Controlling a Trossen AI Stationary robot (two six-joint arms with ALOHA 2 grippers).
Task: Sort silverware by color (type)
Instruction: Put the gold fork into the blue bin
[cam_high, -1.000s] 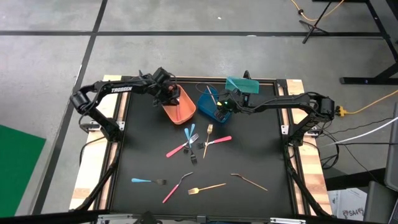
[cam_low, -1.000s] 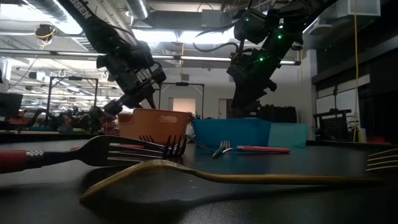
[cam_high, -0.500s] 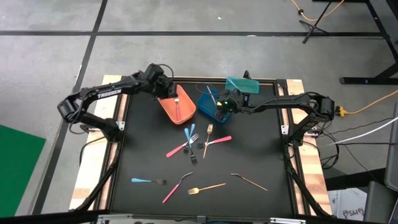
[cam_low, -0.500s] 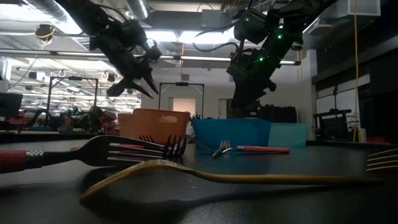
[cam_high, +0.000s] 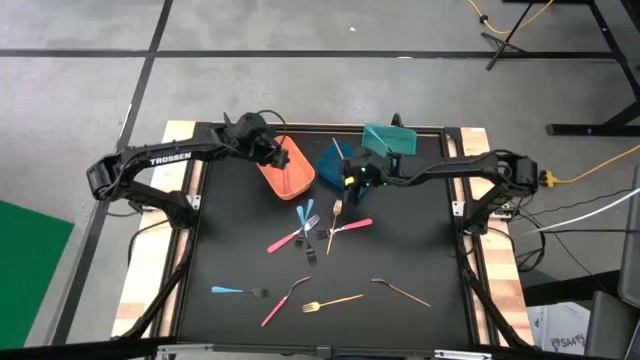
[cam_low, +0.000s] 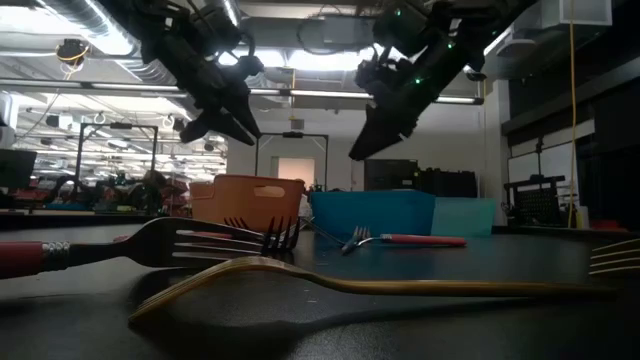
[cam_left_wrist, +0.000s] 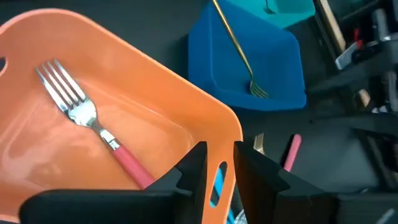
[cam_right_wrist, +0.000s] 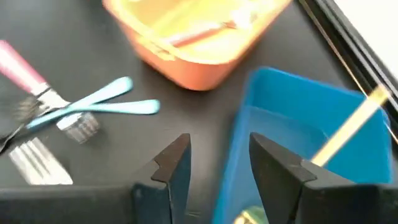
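Note:
My left gripper (cam_high: 281, 156) (cam_left_wrist: 219, 152) hangs open above the orange bin (cam_high: 293, 178), nothing between its fingers. A pink-handled fork (cam_left_wrist: 93, 124) lies flat on the floor of that bin. My right gripper (cam_high: 345, 176) (cam_right_wrist: 217, 149) is open and empty above the near left edge of the blue bin (cam_high: 335, 163). A gold fork (cam_left_wrist: 239, 50) leans in the blue bin, head down, handle over the far rim. More silverware lies on the mat: a cluster of pink, blue and gold pieces (cam_high: 315, 228) at the middle and several pieces (cam_high: 320, 296) near the front.
A teal bin (cam_high: 388, 137) stands at the far edge, right of the blue bin. The three bins sit close together at the back of the black mat (cam_high: 400, 240). In the low view a dark fork (cam_low: 180, 245) and a gold piece (cam_low: 380, 283) lie close to the camera.
My left gripper has risen out of the orange bin and rolled; the pink-handled fork it covered now shows lying in the bin. My right gripper has rolled and tipped above the blue bin, shifting slightly toward the table's left.

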